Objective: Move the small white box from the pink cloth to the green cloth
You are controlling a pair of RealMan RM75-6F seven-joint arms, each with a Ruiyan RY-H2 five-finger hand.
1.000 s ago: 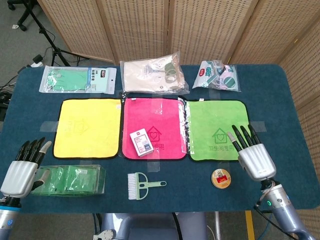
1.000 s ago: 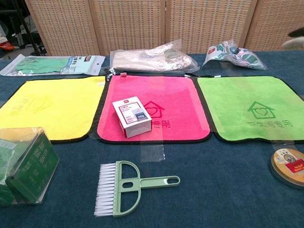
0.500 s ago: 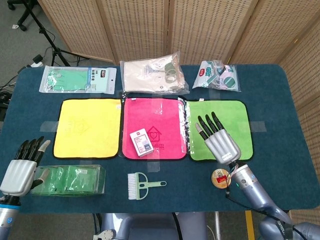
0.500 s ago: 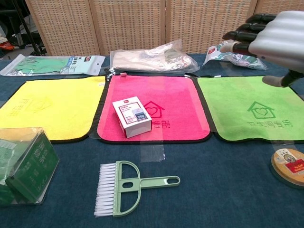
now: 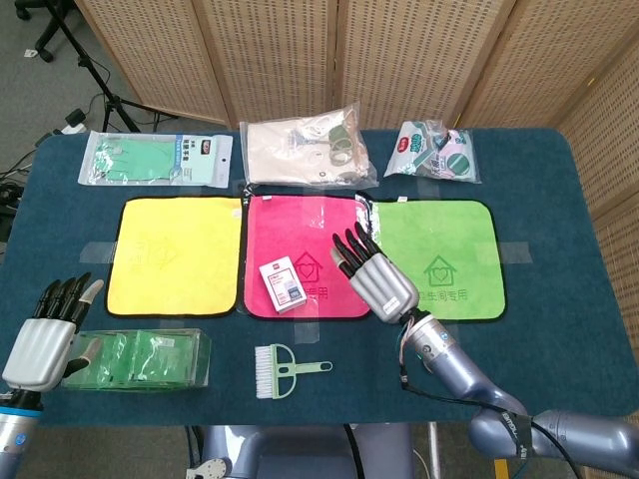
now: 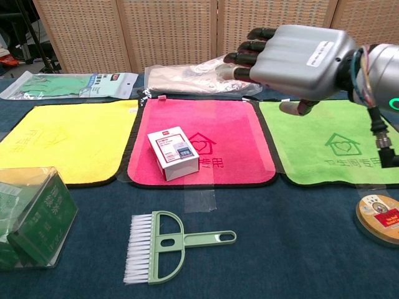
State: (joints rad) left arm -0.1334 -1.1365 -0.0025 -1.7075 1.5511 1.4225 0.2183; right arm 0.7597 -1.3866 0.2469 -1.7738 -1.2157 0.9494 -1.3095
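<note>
Above the pink cloth (image 5: 303, 255), empty right hand (image 5: 376, 279) near small white box (image 5: 282, 285)

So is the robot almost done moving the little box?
Not yet. The small white box sits on the pink cloth, untouched. The right hand hovers open above that cloth, holding nothing. Grabbing the box and carrying it to the green cloth is all left.

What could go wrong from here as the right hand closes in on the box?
1. The small white cardboard box lies flat and skewed on the pink cloth; the open right hand, arriving from the side, might shove it rather than grip it.
2. The pink cloth is only taped down and could bunch under dragging fingers.
3. The green plastic hand brush lies close by and might get knocked.
</note>
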